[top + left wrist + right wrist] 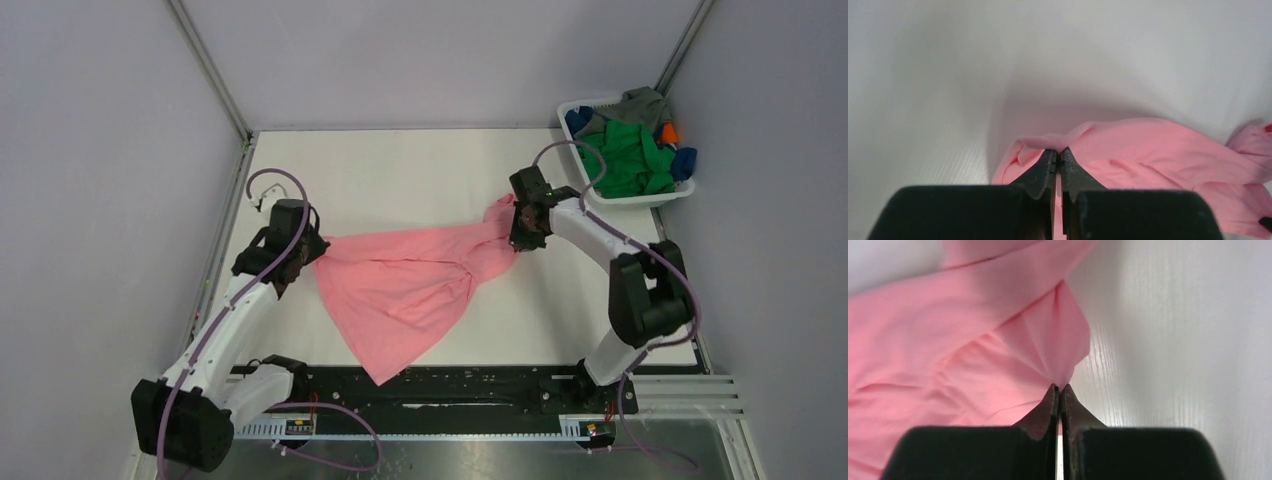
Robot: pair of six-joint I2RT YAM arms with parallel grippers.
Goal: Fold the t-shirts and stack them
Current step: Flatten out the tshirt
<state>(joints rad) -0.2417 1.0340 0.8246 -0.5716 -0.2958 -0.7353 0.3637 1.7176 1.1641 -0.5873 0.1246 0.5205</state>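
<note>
The left gripper (1058, 151) is pressed together on a folded edge of the salmon pink t-shirt (1148, 145). The right gripper (1058, 387) pinches a gathered tip of the same cloth at the other end. The shirt is pulled out between them across the middle of the white table (420, 170). It is wrinkled, and its lower part runs to a point toward the near edge (it is not flat). The left arm (230, 320) and the right arm (600, 235) both reach forward with bent elbows. The other t-shirts (630, 158) lie in the basket (640, 202) at the far right.

Both arms reach forward (spread well apart), left tool (319, 249) and right tool (520, 234) clamped tight.
</note>
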